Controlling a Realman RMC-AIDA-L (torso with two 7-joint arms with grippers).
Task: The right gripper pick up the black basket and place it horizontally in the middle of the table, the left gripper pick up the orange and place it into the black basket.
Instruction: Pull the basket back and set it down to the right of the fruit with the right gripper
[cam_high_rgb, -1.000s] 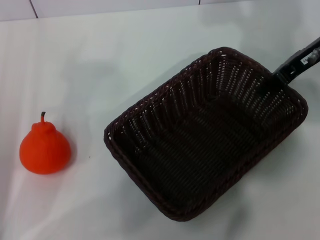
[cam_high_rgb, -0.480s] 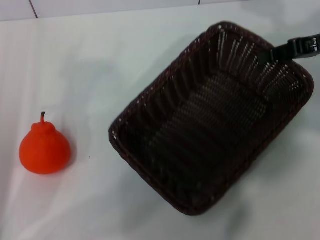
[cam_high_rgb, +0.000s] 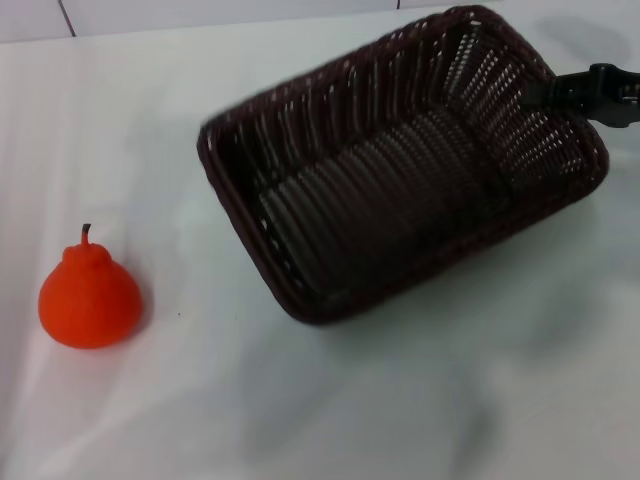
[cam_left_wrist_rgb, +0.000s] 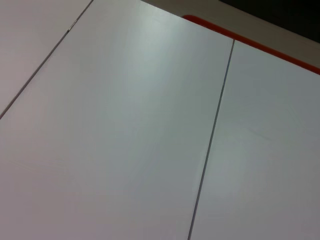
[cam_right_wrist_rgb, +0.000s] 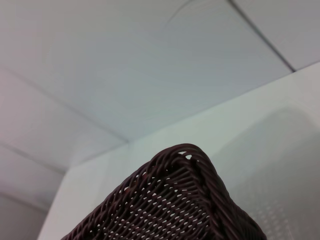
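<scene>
White, smooth tabletop (cam_high_rgb: 330, 410) lies bare across the near edge of the head view, with open room on both sides. On the robot's left sits the small bright orange, pear-shaped fruit with a bumpy neck and short dark stem (cam_high_rgb: 88, 298), upright on the table, well apart from anything else. Bare surface lies between it and the basket. Farther back and to the right is the large rectangular dark brown-black woven wicker basket with a braided rim (cam_high_rgb: 400, 165), set at a slant, its far corner close to the table's back edge. It looks slightly blurred, and it does not rest fully on the table. The black right gripper (cam_high_rgb: 548, 92) meets the basket's far right rim and appears to be pinching it, though the fingertips are hidden by the weave. The right wrist view shows one rim corner (cam_right_wrist_rgb: 192, 155) against the white table. The left gripper is out of sight; its wrist view shows pale panels, with a red-orange strip and a dark area beyond.
</scene>
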